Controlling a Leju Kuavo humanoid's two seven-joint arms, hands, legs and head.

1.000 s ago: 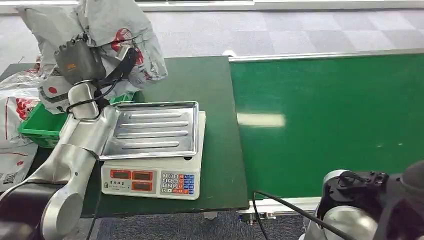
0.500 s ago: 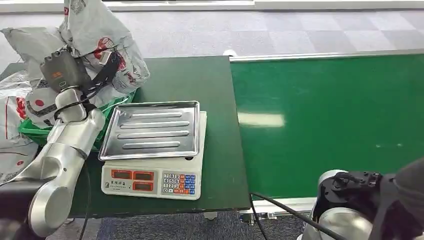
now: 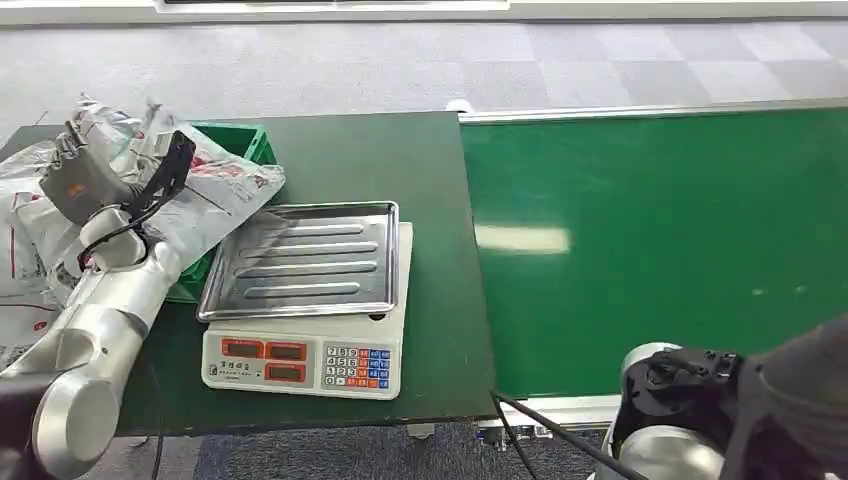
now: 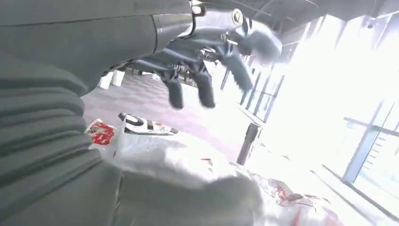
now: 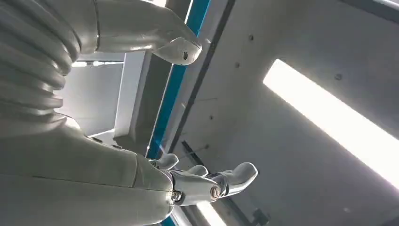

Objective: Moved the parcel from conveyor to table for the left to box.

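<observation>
- The left hand was over the far left part of the table; in the head view its dark fingers lay on the parcel; in the left wrist view the fingers were spread and apart from the parcel under them, with the thumb against its plastic; it gripped nothing, and the hand was wide apart.
- The parcel was a grey plastic bag with red print; it lay over the green box at the left of the table, covering most of the box; one corner of it reached to the far left edge of the tray.
- More bags of the same kind lay at the left edge of the table, near the left arm.
- The tray was metal and ribbed; it sat on the scale, which stood in the near middle of the table; the scale had red displays and a keypad on its near face.
- The conveyor was green and stood to the right of the table, just beside it.
- The right hand pointed up to the ceiling in the right wrist view; its fingers were loosely extended and held nothing.
</observation>
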